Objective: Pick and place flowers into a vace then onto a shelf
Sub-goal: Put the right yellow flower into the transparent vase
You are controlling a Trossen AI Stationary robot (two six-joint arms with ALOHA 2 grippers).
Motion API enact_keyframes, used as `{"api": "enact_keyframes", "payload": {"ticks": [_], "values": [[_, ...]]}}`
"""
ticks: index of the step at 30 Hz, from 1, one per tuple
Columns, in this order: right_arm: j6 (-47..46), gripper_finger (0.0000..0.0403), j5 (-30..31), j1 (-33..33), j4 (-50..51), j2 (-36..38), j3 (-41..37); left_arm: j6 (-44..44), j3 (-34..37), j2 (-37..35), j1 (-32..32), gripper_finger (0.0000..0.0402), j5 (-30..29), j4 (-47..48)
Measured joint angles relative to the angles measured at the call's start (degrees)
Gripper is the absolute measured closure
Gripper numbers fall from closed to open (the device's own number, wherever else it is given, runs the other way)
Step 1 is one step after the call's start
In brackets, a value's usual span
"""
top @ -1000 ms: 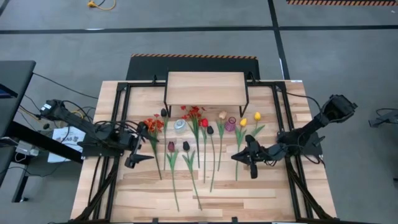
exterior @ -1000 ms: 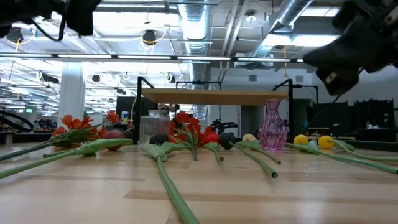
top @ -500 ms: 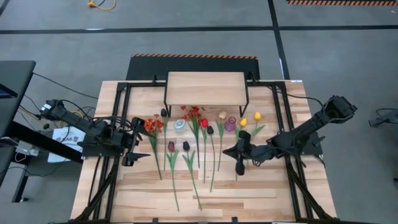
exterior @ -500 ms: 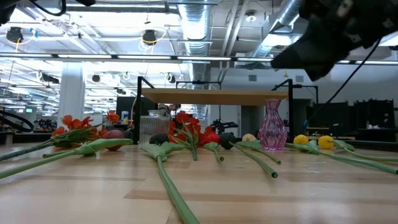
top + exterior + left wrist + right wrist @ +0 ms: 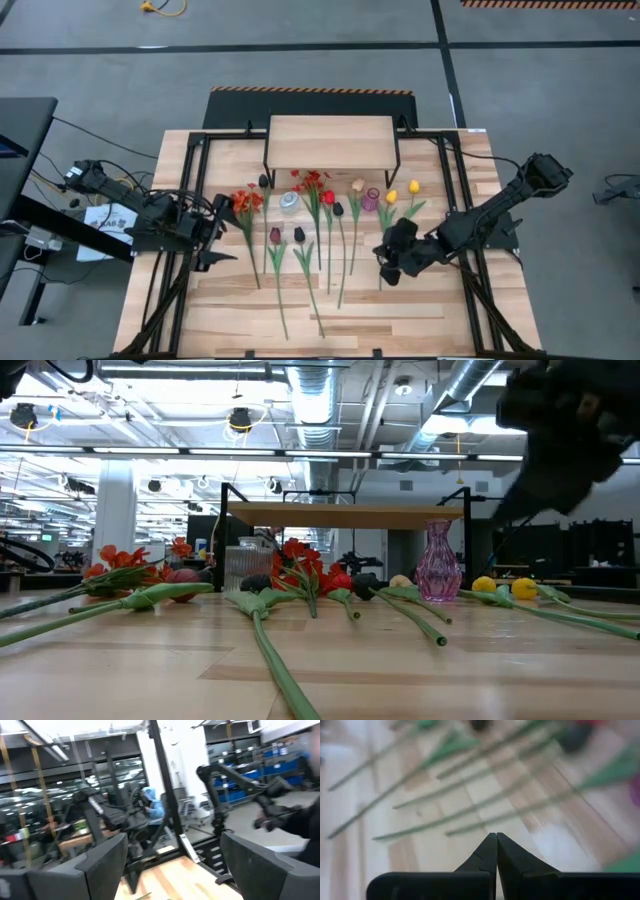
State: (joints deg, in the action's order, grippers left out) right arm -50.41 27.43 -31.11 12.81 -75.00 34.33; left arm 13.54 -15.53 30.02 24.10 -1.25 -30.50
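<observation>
Several flowers [image 5: 318, 225] lie side by side on the slatted tabletop, heads toward the far edge; the low view shows these flowers [image 5: 300, 575] resting on their stems and leaves. A pink vase [image 5: 371, 200] [image 5: 438, 563] stands upright among them, just in front of the shelf [image 5: 331, 140] [image 5: 345, 514]. My right gripper [image 5: 390, 274] [image 5: 496, 839] is shut and slants down above the green stems [image 5: 470, 810] at the row's right end. My left gripper [image 5: 220, 235] [image 5: 170, 870] hangs open at the row's left end, holding nothing.
A clear glass jar [image 5: 289, 202] [image 5: 243, 565] stands among the flower heads. Black frame rails [image 5: 190, 190] run along both sides of the tabletop. Bare wood [image 5: 400, 320] lies near the front edge. A person [image 5: 152, 807] sits in the room beyond the table.
My right gripper has tipped from nearly level to slanting down over the stems, rolling its wrist and shifting slightly toward the table's left, still shut. My left gripper has risen a little and rolled, still open. The flowers have not moved.
</observation>
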Motion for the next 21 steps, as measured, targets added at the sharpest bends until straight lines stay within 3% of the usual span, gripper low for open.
{"api": "enact_keyframes", "payload": {"ticks": [11,21], "values": [[-25.2,0.0403,-0.5,1.7,21.3,0.0,0.1,0.6,0.0,0.0,0.0,0.0092,0.8,-0.6],[-35.6,0.0403,-0.3,6.8,26.9,0.0,0.0,1.2,0.0,0.0,0.0,0.0092,0.7,-0.7]]}}
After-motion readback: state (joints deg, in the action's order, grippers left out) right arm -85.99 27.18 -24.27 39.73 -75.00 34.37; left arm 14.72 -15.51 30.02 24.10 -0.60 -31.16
